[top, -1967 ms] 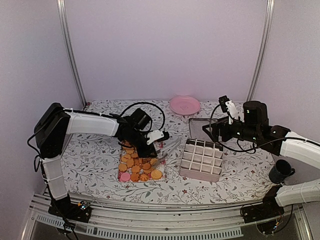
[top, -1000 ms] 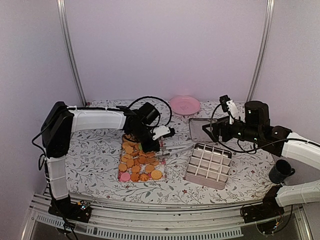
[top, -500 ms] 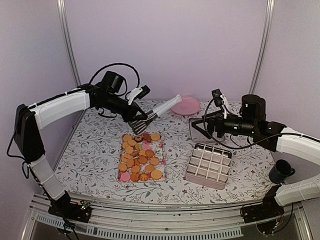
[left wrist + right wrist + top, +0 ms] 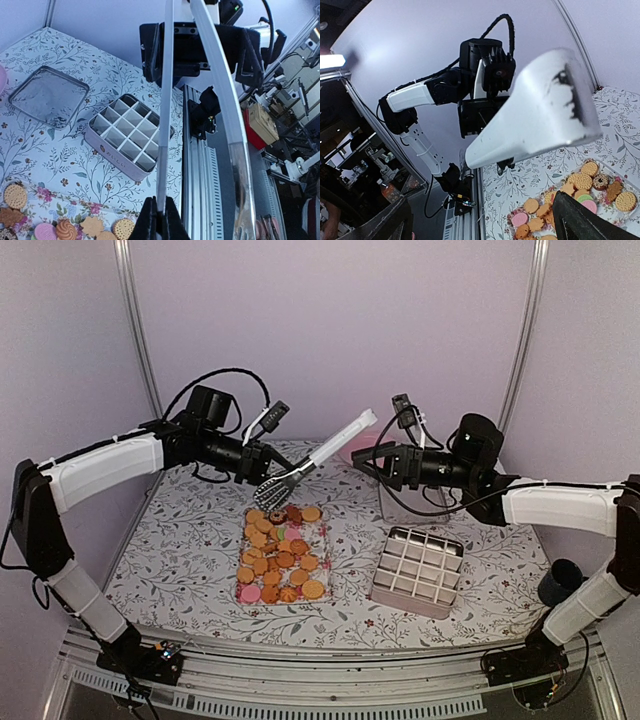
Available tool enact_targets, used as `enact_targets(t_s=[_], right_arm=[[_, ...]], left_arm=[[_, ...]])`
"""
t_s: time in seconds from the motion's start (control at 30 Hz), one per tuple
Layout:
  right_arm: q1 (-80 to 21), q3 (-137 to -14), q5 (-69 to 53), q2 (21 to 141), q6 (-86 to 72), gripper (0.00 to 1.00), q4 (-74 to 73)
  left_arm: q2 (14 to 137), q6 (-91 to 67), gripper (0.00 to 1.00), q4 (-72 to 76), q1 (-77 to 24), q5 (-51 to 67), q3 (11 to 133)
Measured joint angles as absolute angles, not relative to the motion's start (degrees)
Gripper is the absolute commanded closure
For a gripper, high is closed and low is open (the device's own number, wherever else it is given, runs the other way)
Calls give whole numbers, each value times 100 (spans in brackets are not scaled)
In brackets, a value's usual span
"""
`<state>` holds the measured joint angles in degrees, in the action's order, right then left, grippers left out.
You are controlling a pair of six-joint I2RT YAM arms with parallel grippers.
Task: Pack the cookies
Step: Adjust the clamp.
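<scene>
The cookies (image 4: 280, 552), mostly golden with a few pink and dark ones, lie on a flowered tray; they also show in the left wrist view (image 4: 65, 227) and right wrist view (image 4: 580, 187). My left gripper (image 4: 262, 476) hangs above the tray's far end, shut on metal tongs (image 4: 320, 455) near their head. In the left wrist view my fingers (image 4: 160, 222) pinch one blade of the tongs (image 4: 165, 100). The tongs' white handle end (image 4: 540, 112) points at my right gripper (image 4: 363, 462), which is open just beyond it with nothing between its fingers (image 4: 585, 220).
A pink box with grid compartments (image 4: 418, 570) stands right of the tray. Its square metal lid (image 4: 392, 502) lies behind it, partly hidden by my right arm. A pink plate (image 4: 350, 448) sits at the back. A black cup (image 4: 560, 583) stands far right.
My left arm has lifted the tongs off the cookie tray, up and to the back. My right arm has swung left and up to the tongs' handle end.
</scene>
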<state>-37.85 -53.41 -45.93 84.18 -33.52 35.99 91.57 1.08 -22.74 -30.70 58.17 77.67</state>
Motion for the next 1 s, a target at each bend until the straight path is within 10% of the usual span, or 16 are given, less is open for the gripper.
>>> enact_targets(t_s=[0.47, 1.0], right_arm=[[-4128, -5944, -4495, 9299, -4032, 1, 4810], [-4244, -6263, -4390, 9852, -4462, 38, 5516]], left_arm=[[9150, -432, 100, -1833, -3070, 6512, 7596], [9150, -464, 100, -1737, -2961, 6536, 7435]])
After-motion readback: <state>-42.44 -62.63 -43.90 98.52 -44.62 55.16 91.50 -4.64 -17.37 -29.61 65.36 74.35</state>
